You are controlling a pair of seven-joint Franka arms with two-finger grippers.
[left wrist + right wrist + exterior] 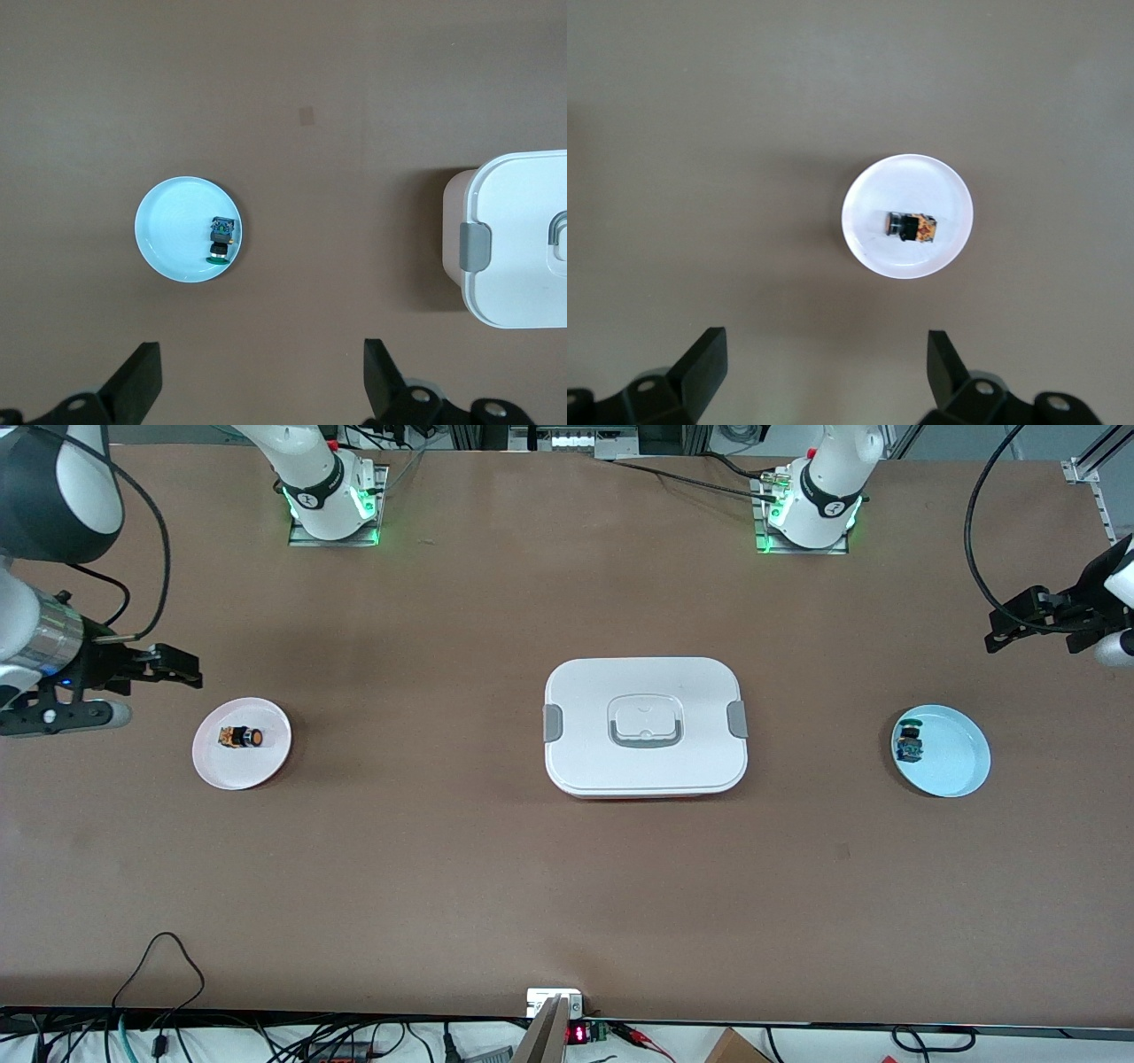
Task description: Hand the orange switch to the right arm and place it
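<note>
We see the small black push-button orange switch [241,738] lying on its side in a round pale pink plate [266,775] toward the right arm's end of the brown desk [461,886]. The right gripper [173,666] hangs beside that plate, jaws apart and empty. The left gripper [1005,627] hangs toward the left arm's end, jaws apart, near a round light blue plate [961,757] holding a green-capped blue switch [910,745]. Between the 2 plates rests a white rectangular lidded box [585,691] with grey clips.
</note>
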